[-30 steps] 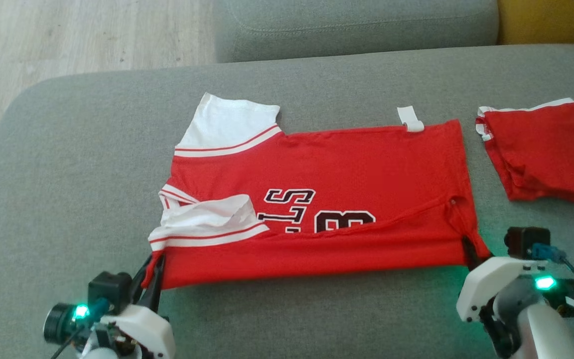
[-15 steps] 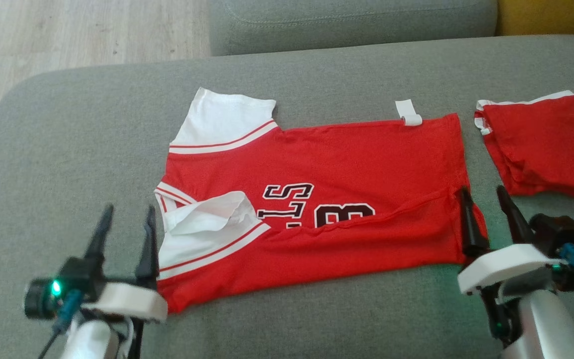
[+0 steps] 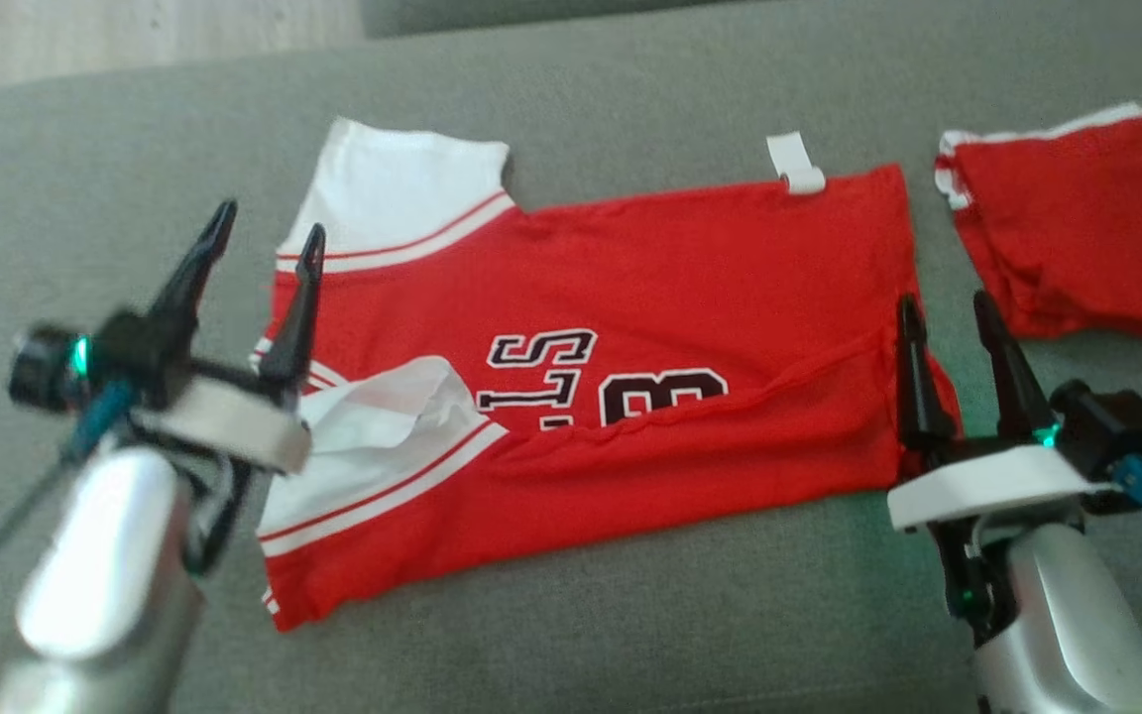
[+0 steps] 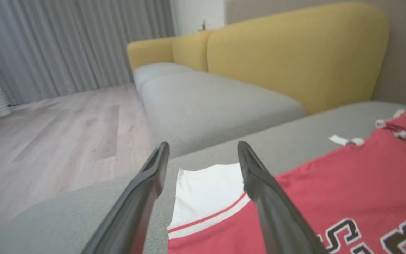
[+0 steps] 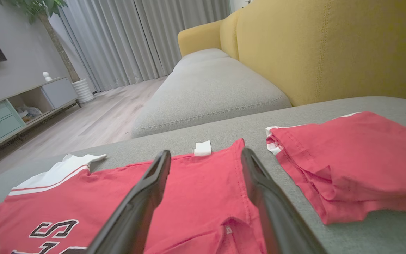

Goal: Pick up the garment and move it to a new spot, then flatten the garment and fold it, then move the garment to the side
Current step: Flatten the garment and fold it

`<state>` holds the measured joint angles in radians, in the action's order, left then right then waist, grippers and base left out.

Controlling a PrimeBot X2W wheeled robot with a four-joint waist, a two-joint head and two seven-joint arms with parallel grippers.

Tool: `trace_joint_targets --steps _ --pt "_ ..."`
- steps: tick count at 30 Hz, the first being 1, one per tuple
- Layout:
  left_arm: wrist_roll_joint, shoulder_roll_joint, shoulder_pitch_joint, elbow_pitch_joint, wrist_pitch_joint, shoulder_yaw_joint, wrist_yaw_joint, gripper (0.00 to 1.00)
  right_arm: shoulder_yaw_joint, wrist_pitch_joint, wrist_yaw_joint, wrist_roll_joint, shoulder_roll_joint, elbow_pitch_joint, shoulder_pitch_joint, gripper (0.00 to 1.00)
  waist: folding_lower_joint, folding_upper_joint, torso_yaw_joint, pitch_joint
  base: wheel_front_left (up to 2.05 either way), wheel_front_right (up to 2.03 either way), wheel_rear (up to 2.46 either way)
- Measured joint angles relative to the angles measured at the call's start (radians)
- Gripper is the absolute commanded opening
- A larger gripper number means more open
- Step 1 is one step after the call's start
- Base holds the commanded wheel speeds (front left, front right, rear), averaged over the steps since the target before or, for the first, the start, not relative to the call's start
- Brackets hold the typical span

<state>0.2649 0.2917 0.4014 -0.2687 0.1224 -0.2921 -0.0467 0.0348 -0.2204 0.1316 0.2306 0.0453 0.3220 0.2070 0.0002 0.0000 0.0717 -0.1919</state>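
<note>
Left gripper (image 3: 269,220) and right gripper (image 3: 943,300) have released the jersey (image 3: 690,268).
Both gape empty at its 9 and 3 o'clock; it lies half-folded on the grey cushion (image 3: 630,615); wrist views add a yellow backrest (image 5: 330,49).

Black-lettered "S" (image 3: 541,349) and half-hidden digit (image 3: 665,395), perhaps 8, on the red jersey (image 3: 690,258).

Setting: a home living room. Yellow-backed sofa (image 5: 330,53) with grey cushions (image 5: 206,84); grey curtains (image 5: 136,38) hang past its far end. Across the wood floor (image 5: 97,121) from the sofa stand a low cabinet (image 5: 19,109) and a potted plant (image 5: 35,6).
</note>
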Motion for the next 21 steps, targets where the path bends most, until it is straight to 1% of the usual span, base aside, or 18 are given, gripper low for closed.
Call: trace_joint_targets --steps 1,2,4,7,8,11,13,15,17,19,21 --pt "-0.007 0.021 0.035 -0.024 -0.036 -0.013 -0.022 1.00 0.004 -0.001 0.000 0.004 0.000 -0.003 0.008 1.00 0.0000 0.0000 0.005 -0.014 0.00 0.00 0.00" --pt "-0.009 0.037 0.071 -0.044 -0.058 -0.018 -0.035 1.00 0.007 -0.005 0.000 0.009 0.000 -0.008 0.014 1.00 -0.0001 0.0000 0.010 -0.029 0.00 0.00 0.00" --pt "-0.003 0.066 0.151 -0.093 -0.112 -0.026 -0.054 1.00 0.018 -0.010 0.000 0.017 0.000 -0.021 0.033 1.00 0.0000 0.0000 0.020 -0.062 0.00 0.00 0.00" --pt "0.047 0.095 0.281 -0.168 -0.202 -0.048 -0.078 1.00 0.029 -0.019 0.000 0.018 0.000 -0.041 0.072 1.00 0.0001 0.0000 0.034 -0.115 0.00 0.00 0.00" --pt "0.072 0.109 0.323 -0.190 -0.237 -0.074 -0.078 1.00 0.033 -0.021 0.000 0.019 0.001 -0.050 0.084 1.00 0.0001 0.0000 0.040 -0.133 0.00 0.00 0.00" --pt "0.198 0.142 0.414 -0.237 -0.317 -0.156 -0.086 1.00 0.057 -0.027 0.000 0.025 0.000 -0.065 0.112 1.00 0.0002 0.0000 0.057 -0.183 0.00 0.00 0.00" --pt "0.258 0.173 0.455 -0.276 -0.361 -0.199 -0.086 1.00 0.074 -0.028 0.000 0.074 0.001 -0.068 0.119 1.00 0.0002 0.0000 0.069 -0.213 0.00 0.00 0.00" --pt "0.316 0.203 0.480 -0.317 -0.383 -0.216 -0.086 1.00 0.094 -0.028 0.000 0.087 0.001 -0.072 0.119 1.00 0.0002 0.0000 0.084 -0.236 0.00 0.00 0.00" --pt "0.351 0.230 0.501 -0.346 -0.378 -0.233 -0.086 1.00 0.116 -0.029 0.000 0.098 0.001 -0.084 0.127 1.00 0.0001 0.0000 0.099 -0.257 0.00 0.00 0.00" --pt "0.374 0.242 0.524 -0.368 -0.366 -0.262 -0.086 1.00 0.128 -0.030 0.000 0.107 0.001 -0.098 0.138 1.00 0.0000 0.0000 0.111 -0.274 0.00 0.00 0.00" --pt "0.403 0.242 0.546 -0.383 -0.360 -0.287 -0.086 1.00 0.141 -0.030 0.000 0.117 0.001 -0.109 0.144 1.00 0.0000 0.0000 0.120 -0.290 0.00 0.00 0.00"
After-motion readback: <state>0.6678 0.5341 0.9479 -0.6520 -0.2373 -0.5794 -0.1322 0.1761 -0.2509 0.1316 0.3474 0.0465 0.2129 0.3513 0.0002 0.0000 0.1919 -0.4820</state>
